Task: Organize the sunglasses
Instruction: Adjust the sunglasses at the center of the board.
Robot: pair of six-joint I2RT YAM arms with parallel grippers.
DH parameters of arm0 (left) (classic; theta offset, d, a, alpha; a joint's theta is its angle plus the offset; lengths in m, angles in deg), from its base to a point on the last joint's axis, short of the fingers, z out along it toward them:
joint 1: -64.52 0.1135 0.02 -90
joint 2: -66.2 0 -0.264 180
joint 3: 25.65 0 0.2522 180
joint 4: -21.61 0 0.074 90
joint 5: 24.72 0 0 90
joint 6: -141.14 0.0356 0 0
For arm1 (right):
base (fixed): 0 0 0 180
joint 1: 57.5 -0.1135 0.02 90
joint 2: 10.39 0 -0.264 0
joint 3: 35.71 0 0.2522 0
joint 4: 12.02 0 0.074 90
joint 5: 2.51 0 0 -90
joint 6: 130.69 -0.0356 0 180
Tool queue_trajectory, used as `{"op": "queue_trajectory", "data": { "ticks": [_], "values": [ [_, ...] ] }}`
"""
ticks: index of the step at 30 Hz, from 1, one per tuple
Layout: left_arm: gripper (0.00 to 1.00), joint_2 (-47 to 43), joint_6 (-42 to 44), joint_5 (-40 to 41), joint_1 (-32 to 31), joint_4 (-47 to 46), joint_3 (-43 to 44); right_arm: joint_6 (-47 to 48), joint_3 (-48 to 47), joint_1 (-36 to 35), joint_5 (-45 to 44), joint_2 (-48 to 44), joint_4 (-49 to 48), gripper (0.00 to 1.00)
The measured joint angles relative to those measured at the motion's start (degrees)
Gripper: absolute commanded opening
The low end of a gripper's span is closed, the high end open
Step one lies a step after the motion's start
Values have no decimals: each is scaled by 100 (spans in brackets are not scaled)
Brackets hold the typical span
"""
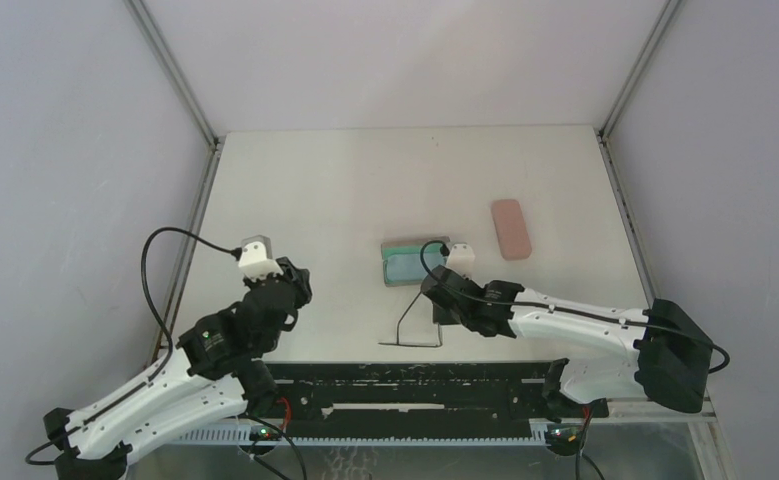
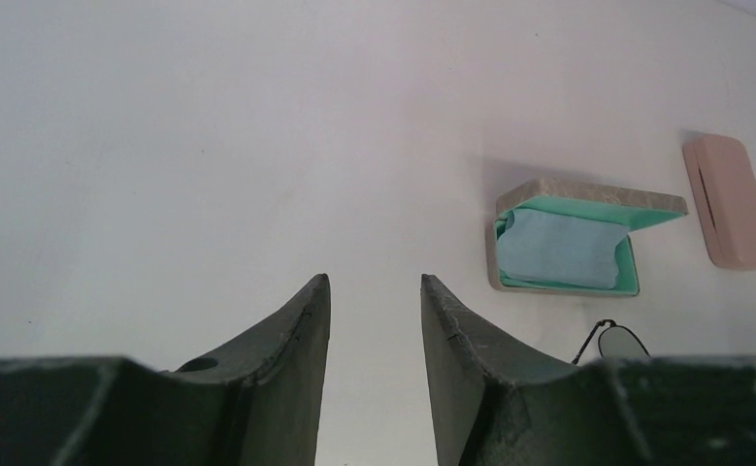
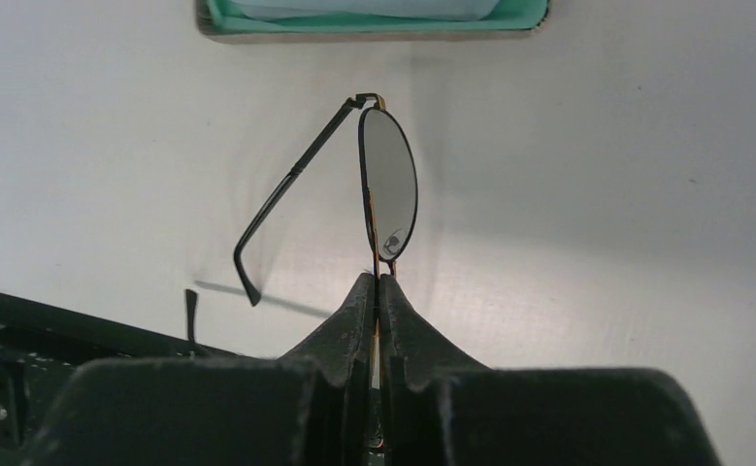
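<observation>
My right arm extends from its base at the near right corner and runs low and leftward across the near edge of the table [image 1: 365, 180], forearm close to level, wrist bent toward the centre. My right tool [image 3: 380, 282] is pressed together on the sunglasses [image 3: 388, 184], pinching the thin black wire frame at the lower rim of one round dark lens. In the right wrist view the lens stands edge-up above the fingertips and one temple is unfolded out to the left, its tip casting a shadow on the table. I cannot tell whether the frame touches the surface. The sunglasses sit just on the near side of the open case [image 2: 597, 197], a grey-brown shell with a teal lining and a light blue cloth [image 2: 558, 248] lying inside. The pink case [image 1: 511, 228] lies closed to the right of the open case, apart from it. My left arm rises from the near left corner, elbow bent, wrist over the left side of the table. My left tool [image 2: 374, 282] is partly spread, grips nothing, and points across bare table, well apart from the sunglasses.
</observation>
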Motion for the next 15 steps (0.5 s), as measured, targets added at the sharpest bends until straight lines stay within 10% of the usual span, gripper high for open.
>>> {"op": "queue_trajectory", "data": {
  "ticks": [15],
  "values": [
    [43, 260, 39, -111, 0, -42, 0, 872, 146, 525, 654, -26, 111, 27]
  ]
}}
